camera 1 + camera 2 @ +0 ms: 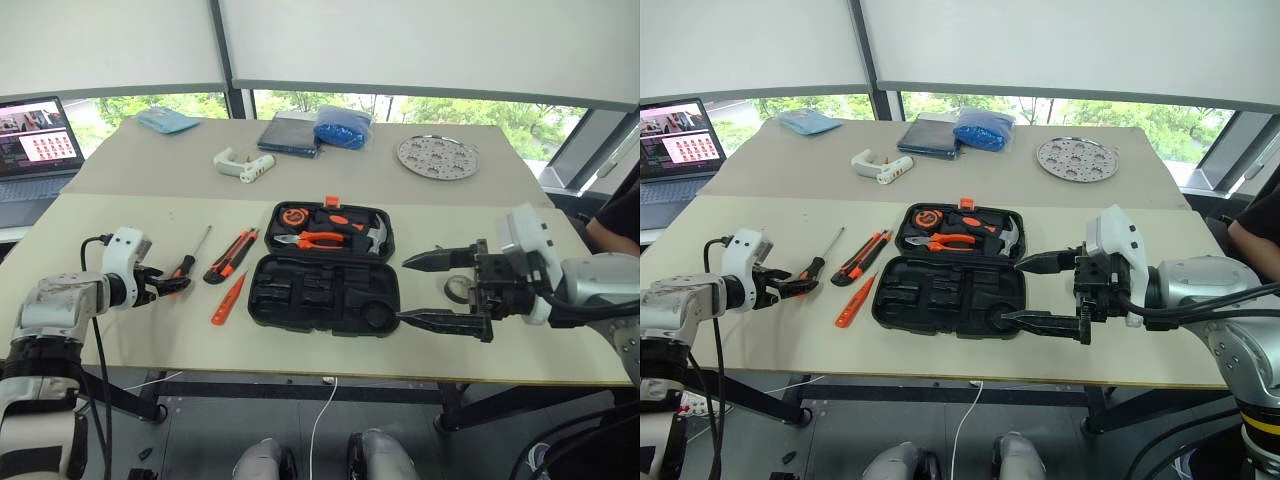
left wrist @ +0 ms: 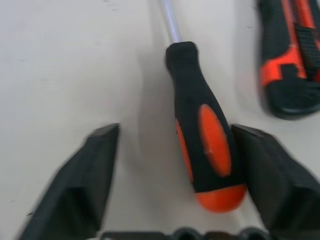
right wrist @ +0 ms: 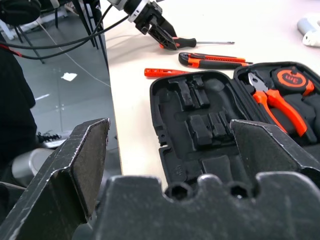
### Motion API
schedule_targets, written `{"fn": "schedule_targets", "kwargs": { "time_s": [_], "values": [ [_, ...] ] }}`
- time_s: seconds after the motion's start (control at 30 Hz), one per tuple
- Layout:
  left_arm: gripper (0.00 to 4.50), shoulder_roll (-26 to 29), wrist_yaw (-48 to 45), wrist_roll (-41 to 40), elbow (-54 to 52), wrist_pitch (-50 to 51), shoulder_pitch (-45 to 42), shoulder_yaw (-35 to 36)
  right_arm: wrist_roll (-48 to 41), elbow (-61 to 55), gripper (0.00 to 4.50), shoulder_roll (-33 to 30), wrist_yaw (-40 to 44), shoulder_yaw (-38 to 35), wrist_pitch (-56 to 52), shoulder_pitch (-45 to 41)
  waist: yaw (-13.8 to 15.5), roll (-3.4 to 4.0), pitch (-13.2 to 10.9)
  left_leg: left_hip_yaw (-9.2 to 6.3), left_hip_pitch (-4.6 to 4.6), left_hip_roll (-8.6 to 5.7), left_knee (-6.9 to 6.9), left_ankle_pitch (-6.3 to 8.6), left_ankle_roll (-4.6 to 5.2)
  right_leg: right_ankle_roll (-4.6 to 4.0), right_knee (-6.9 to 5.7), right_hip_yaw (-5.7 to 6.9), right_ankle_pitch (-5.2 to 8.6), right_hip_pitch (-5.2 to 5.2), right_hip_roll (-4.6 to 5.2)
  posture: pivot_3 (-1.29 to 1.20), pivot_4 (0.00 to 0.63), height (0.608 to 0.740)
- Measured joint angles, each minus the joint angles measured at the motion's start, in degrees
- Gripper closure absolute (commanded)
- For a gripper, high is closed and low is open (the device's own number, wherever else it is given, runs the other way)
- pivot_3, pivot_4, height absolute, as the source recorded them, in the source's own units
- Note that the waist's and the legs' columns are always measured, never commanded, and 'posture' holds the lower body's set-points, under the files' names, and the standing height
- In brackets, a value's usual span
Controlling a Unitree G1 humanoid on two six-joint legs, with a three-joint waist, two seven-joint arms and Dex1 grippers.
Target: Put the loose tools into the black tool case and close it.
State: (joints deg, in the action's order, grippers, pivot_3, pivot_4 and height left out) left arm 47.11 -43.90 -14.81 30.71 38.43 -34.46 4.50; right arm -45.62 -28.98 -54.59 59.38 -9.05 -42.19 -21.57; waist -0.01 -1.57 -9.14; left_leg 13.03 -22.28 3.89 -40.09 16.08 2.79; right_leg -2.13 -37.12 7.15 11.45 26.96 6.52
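Observation:
The black tool case (image 1: pixel 345 300) lies open at the table's front middle. Left of it lie a slim orange tester screwdriver (image 1: pixel 229 297), an orange-black utility knife (image 1: pixel 232 255) and an orange-and-black screwdriver (image 1: pixel 186 264). My left gripper (image 2: pixel 175 129) is open around that screwdriver's handle (image 2: pixel 205 145). One finger touches the handle and the other stands apart from it. My right gripper (image 1: pixel 403 291) hangs wide open at the case's right edge, holding nothing. A small tape roll (image 1: pixel 457 290) lies on the table behind it, partly hidden.
Pliers (image 1: pixel 310 239), a hammer and a tape measure sit in the case's far half. Further back are a white pistol-shaped tool (image 1: pixel 243 164), a dark flat thing (image 1: pixel 288 135), a blue bag (image 1: pixel 343 126) and a perforated metal plate (image 1: pixel 437 156). A laptop (image 1: pixel 35 145) is at far left.

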Motion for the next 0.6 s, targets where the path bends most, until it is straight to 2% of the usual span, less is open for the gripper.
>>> {"fn": "schedule_targets", "kwargs": {
  "time_s": [0.1,0.2,0.33,0.43,0.53,0.6],
  "values": [
    [3.58,-0.44,-0.17,0.99,3.42,-2.34,-1.75,0.17,2.36,1.16,0.0,0.29,0.14,1.3,1.89,0.18,0.3,0.0,0.0,-0.01,-0.04,0.0,-0.05,0.0,0.03,0.01,0.0,0.01,-0.01,0.01,0.01,0.0,0.15,0.718],
    [3.63,-0.35,-1.95,1.64,5.79,-5.72,-2.53,0.12,4.18,1.62,0.0,0.31,0.2,1.77,3.13,0.72,0.41,-0.01,0.0,-0.01,-0.13,0.01,-0.06,-0.02,0.09,-0.01,0.01,0.03,-0.02,0.07,-0.02,0.0,0.15,0.718],
    [3.63,3.04,-16.7,1.51,3.57,-17.28,-3.45,-1.61,4.46,2.75,0.0,-1.1,0.92,1.63,2.73,3.25,0.35,-0.29,-0.13,-0.03,-0.56,0.11,-0.34,-0.04,0.12,-0.39,0.01,0.23,-0.2,0.36,-0.09,0.0,0.15,0.718],
    [3.63,4.41,-29.58,-0.09,-0.85,-22.29,-9.37,-3.46,6.07,3.3,0.0,-1.24,1.14,1.56,3.14,4.36,0.61,-0.28,-0.13,-0.1,-0.82,0.08,-0.69,-0.04,0.24,-0.35,-0.01,0.39,-0.21,0.4,-0.07,0.0,0.15,0.718],
    [3.63,2.18,-37.37,0.35,-3.32,-25.79,-15.34,-7.51,7.3,3.94,0.0,-1.23,0.26,1.46,3.84,4.38,0.63,-0.2,-0.09,-0.11,-0.79,-0.01,-0.77,0.0,0.37,0.11,0.01,0.29,-0.09,0.29,-0.03,0.0,0.15,0.718],
    [3.63,-2.66,-40.64,3.28,-2.3,-30.85,-17.73,-12.5,8.95,4.66,0.0,-1.22,-0.26,1.54,4.76,4.41,0.63,-0.14,-0.05,-0.11,-0.7,-0.04,-0.81,-0.15,0.72,0.21,0.02,0.23,-0.1,0.19,-0.03,0.0,0.15,0.718]
  ]
}}
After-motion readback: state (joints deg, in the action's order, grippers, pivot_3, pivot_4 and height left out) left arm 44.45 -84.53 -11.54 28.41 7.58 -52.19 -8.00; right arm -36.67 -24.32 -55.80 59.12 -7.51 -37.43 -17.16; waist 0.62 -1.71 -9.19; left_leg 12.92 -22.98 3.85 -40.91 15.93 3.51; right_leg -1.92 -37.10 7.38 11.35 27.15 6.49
